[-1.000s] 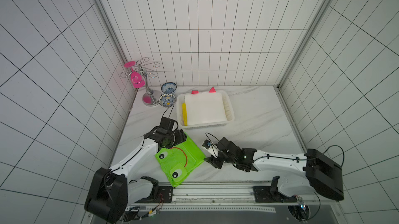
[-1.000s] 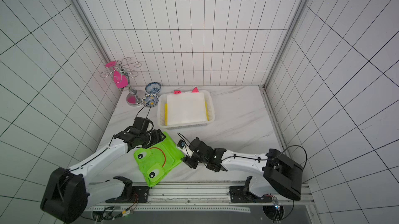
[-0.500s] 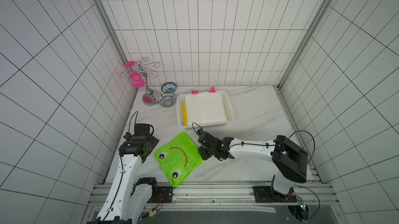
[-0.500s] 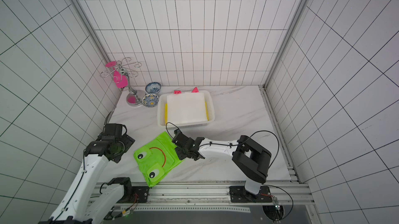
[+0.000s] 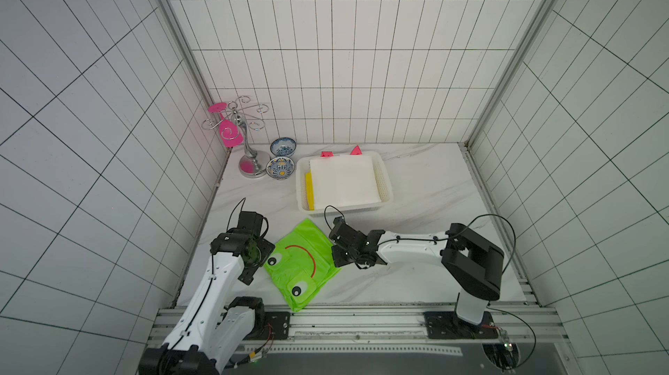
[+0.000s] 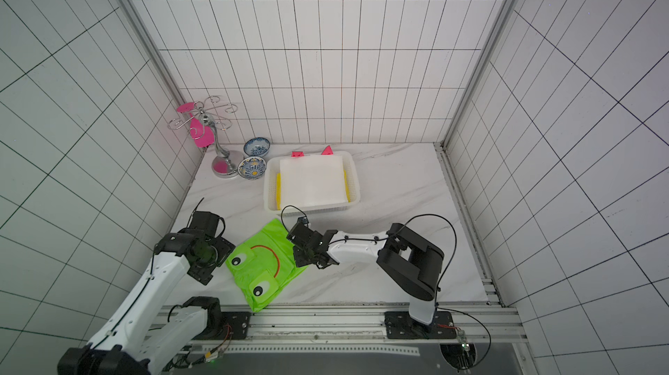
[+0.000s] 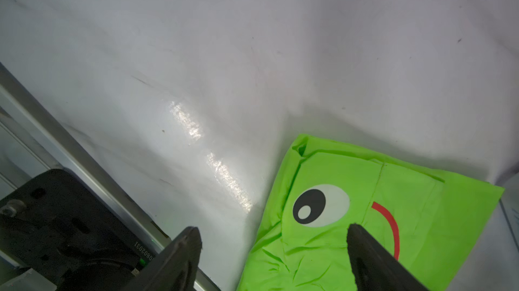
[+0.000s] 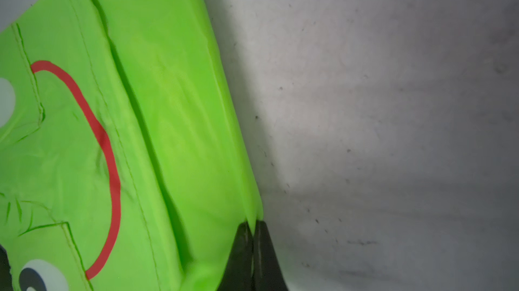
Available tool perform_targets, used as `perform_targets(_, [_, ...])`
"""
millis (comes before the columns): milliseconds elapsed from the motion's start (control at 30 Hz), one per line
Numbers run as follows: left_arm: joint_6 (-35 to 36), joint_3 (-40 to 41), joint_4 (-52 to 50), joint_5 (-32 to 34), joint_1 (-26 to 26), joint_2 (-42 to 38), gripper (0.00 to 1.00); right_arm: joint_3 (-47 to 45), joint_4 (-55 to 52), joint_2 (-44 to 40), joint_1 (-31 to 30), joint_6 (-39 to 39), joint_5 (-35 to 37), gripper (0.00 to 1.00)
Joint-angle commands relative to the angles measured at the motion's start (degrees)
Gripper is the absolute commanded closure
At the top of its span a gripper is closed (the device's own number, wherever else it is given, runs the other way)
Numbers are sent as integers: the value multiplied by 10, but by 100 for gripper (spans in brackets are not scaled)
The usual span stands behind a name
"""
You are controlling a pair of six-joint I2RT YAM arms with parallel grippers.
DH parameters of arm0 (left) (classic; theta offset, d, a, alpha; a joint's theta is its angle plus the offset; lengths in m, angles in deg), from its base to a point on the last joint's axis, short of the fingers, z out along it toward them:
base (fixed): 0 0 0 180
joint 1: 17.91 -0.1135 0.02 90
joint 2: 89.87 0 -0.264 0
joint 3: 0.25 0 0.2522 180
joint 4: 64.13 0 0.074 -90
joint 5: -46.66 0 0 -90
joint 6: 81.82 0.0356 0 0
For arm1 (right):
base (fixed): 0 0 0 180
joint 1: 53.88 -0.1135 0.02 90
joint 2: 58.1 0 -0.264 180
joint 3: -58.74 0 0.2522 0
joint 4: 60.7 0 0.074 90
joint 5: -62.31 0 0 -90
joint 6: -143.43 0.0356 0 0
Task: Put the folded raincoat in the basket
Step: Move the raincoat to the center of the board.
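Clamps raincoat (image 5: 300,264) edge with right gripper (image 8: 253,223); left gripper (image 7: 273,233) spread wide, empty. Lift and carry to basket (image 5: 344,210) at 12 o'clock pending.

The raincoat (image 5: 300,264) is bright lime green, printed with a frog face: white eyes with black pupils and a curved red mouth. The basket (image 5: 362,207) is white. The far bowl (image 5: 283,146) is patterned blue and white. The near bowl (image 5: 280,168) adds yellow. The bench (image 5: 427,181) is white marble with grey veins.
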Motion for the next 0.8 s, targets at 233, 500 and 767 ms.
perform_targets(233, [-26, -31, 51, -1, 139, 59, 15, -211, -83, -230, -16, 400, 200, 100])
perform_targets(500, [19, 16, 200, -107, 203, 53, 15, -193, 106, -178, -93, 357, 140, 95])
perform_targets(767, [20, -31, 145, 2, 205, 96, 13, -157, 268, -122, -98, 220, 6, 71])
